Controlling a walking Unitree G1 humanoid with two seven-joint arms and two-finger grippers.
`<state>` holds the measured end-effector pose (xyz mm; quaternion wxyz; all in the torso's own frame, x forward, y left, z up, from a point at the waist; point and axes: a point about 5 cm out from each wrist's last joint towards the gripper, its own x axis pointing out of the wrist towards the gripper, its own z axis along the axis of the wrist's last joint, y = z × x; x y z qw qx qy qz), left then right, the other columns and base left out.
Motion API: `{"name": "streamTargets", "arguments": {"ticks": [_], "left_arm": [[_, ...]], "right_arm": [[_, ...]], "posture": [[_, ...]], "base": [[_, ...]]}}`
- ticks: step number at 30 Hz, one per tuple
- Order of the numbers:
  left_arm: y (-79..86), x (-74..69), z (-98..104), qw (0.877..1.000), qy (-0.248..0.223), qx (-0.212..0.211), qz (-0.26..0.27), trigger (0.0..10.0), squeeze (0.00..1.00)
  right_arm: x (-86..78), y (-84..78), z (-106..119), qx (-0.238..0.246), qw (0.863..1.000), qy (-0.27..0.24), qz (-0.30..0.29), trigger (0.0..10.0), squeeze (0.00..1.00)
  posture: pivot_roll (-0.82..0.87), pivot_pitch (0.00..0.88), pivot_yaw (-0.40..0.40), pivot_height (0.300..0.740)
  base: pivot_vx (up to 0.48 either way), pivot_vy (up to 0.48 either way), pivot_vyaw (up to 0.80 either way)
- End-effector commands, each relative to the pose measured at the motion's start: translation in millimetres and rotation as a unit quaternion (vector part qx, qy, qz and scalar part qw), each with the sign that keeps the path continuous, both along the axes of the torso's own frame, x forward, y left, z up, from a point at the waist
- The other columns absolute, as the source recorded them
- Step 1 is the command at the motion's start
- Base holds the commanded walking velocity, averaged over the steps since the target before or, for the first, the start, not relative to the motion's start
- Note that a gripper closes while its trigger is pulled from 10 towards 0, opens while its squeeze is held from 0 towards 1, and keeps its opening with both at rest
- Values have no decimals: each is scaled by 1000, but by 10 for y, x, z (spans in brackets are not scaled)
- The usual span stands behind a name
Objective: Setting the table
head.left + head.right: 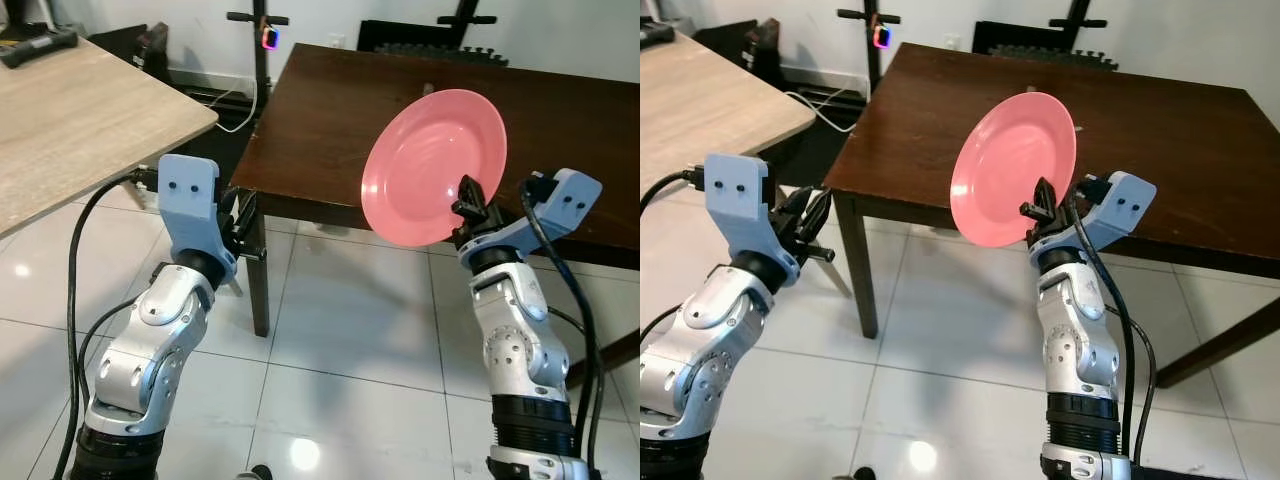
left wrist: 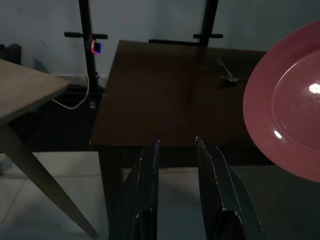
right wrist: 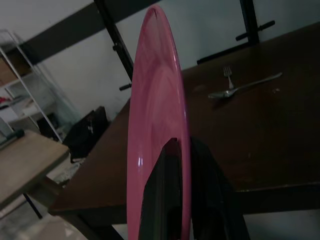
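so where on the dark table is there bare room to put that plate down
Most of the dark table is bare: the whole stretch from its near edge and left corner back toward the wall. The only clutter is a fork and spoon lying together toward the far side. The pink plate is on edge in the right gripper, at the near edge.

Workroom: dark table (image 1: 400,120), tiled floor (image 1: 340,340)

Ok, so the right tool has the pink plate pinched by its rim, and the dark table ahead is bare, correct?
Not bare. The right wrist view shows a fork and spoon lying on the dark table. The rest holds: the right tool pinches the pink plate by its rim.
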<state>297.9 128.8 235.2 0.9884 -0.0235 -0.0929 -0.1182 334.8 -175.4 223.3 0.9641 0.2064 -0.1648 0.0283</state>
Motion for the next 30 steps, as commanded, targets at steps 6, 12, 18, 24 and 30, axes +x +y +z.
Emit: {"name": "streamTargets", "arguments": {"ticks": [6, 12, 18, 24, 30], "left_arm": [[66, 18, -99, 1000, 23, 2, 19, 10000, 0], [69, 19, -115, 999, 25, 6, 23, 10000, 0], [84, 26, -135, 999, 28, 12, 32, 10000, 0], [98, 39, -143, 999, 31, 13, 39, 10000, 0], [111, 54, -144, 998, 31, 15, 47, 10000, 0]], "right_arm": [[-3, -3, -29, -18, 1000, 9, -6, 10000, 0], [19, -50, -31, -33, 999, 15, -27, 10000, 0], [24, -51, -39, -30, 999, 16, -28, 10000, 0], [17, -43, -57, -31, 999, 17, -28, 10000, 0], [16, -37, -76, -32, 999, 20, -29, 10000, 0]], "posture": [[55, 104, 41, 740], [59, 105, 39, 740], [57, 105, 39, 740], [57, 106, 40, 740], [58, 106, 41, 740]], "base": [[0, 0, 0], [0, 0, 667], [0, 0, 800], [0, 0, 800], [0, 0, 800]]}}
